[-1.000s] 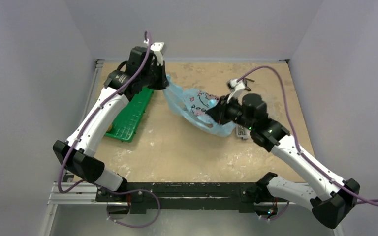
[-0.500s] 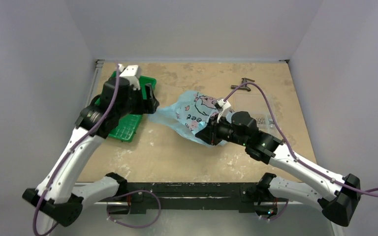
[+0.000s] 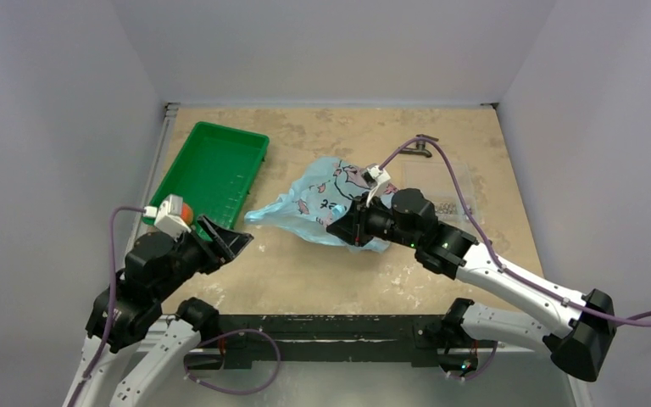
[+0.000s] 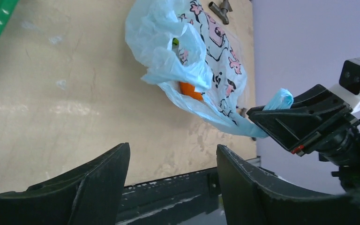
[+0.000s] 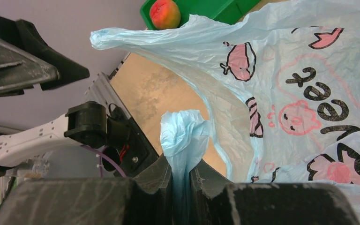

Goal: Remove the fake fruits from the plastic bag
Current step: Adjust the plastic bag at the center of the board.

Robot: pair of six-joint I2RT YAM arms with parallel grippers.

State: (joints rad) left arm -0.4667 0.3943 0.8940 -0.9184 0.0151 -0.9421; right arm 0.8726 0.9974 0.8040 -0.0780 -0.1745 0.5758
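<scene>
The light-blue plastic bag (image 3: pixel 318 197) lies crumpled on the table's middle. My right gripper (image 5: pixel 182 174) is shut on a bunched handle (image 5: pixel 183 133) at the bag's near side, also seen from above (image 3: pixel 342 230). Through the bag's mouth in the left wrist view show an orange fruit (image 4: pixel 190 90) and a bit of a bright green fruit (image 4: pixel 175 43). A red-peach fruit (image 5: pixel 165 13) rests in the near corner of the green tray (image 3: pixel 212 165). My left gripper (image 4: pixel 173 161) hangs open and empty by the near left edge (image 3: pixel 230 242), apart from the bag.
A clear rigid box (image 3: pixel 451 188) and a dark T-shaped piece (image 3: pixel 425 144) lie at the back right. The tray stands at the back left. Walls close in the table on three sides.
My left gripper let go of the bag, opened and swung back from the far left to the near edge. The bag sagged down; my right gripper shifted nearer and leftward with the handle.
</scene>
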